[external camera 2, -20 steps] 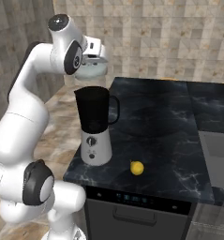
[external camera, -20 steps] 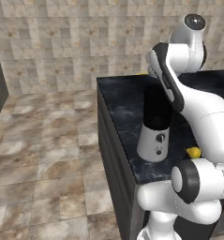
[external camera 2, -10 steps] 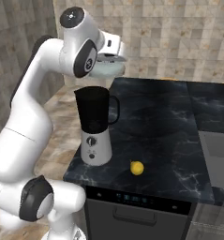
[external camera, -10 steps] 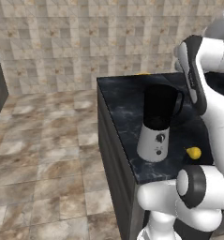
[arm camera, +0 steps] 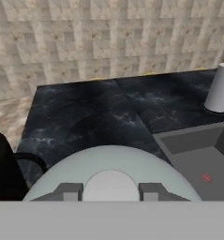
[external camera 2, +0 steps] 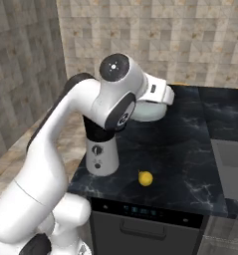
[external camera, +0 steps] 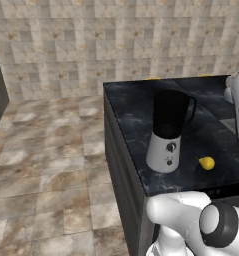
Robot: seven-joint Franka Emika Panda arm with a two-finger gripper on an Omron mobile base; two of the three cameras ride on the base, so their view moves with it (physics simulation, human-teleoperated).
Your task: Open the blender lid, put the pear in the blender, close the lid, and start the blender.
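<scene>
The arm has swung to the right since a second ago. Back then the blender lid [external camera 2: 149,110] hung up high, above the jar. Now it is past the jar, out over the bare dark counter [external camera 2: 190,149]. The blender and the pear have not moved.

The claw [arm camera: 111,191] is closed on the small knob on top of the lid. In the hand view its two tips sit on each side of that knob, with the pale dome spreading out under them. The lid is up in the air and not touching the counter yet.

The blender [external camera: 167,132] stands near the front left edge of the counter. Its dark jar is open at the top. So the first job, taking the lid off, is done.

The pear [external camera: 206,163] lies on the counter, a little to the right of the blender's white base. Nothing is touching it.

There is a lot left to do. I think the lid has to be put down somewhere first, so the claw is free. Then the pear must be picked up and dropped into the jar. After that the lid goes back on, and the blender gets switched on.

A white roll [arm camera: 220,88] stands far off on the counter, near the sink [arm camera: 200,147].
</scene>
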